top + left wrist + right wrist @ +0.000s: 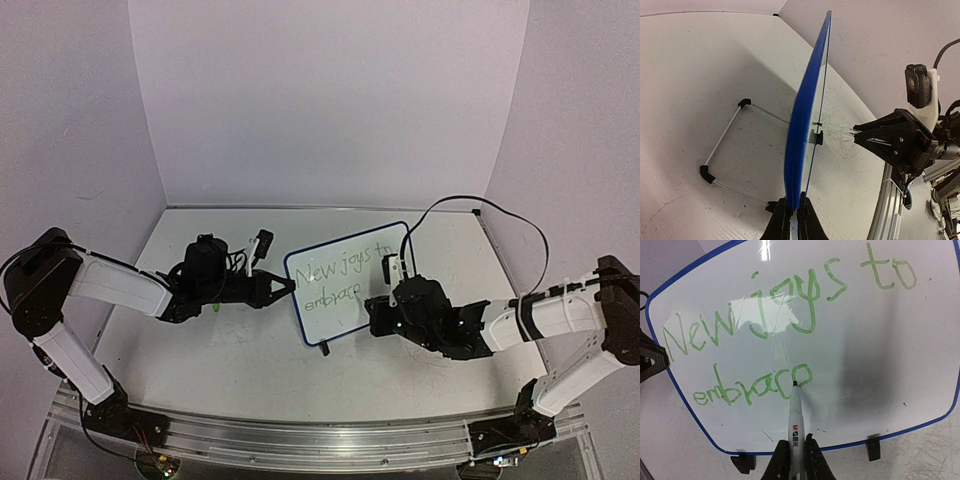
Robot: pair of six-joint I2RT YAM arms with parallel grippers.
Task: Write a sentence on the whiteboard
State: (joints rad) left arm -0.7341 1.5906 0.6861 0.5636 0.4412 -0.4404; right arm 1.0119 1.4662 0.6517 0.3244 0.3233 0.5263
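Right wrist view puts the white-barrelled marker (795, 415) dead centre. Why does the right gripper (793, 452) hold it so far back on the barrel? — Mira

Its jaws are pinched tight on the marker's rear half. That leaves the front free, so the dark tip reaches the small white whiteboard with the dark blue rim (880, 365) and the fingers don't hide the writing. The tip touches the final letter of the thin green handwritten sentence (790, 325), "New joys to embrace", set in two lines. — Tomas

And the left gripper (794, 210)? — Mira

Left wrist view shows it clamped shut on the board's blue edge, one finger on each face. The whiteboard stands nearly upright on two small black feet (872, 450), with a thin wire stand (722, 140) behind. I judge a pen pressing on its face would tip or slide it, and the clamp braces it against that. — Tomas

Where does it sit on the table? — Mira

Top external view has it about midway across the scuffed white tabletop (250, 360), between the two arms. Its written face is turned toward the near edge and the right arm. By my reckoning the sentence is all but finished, with only the last stroke left. — Tomas
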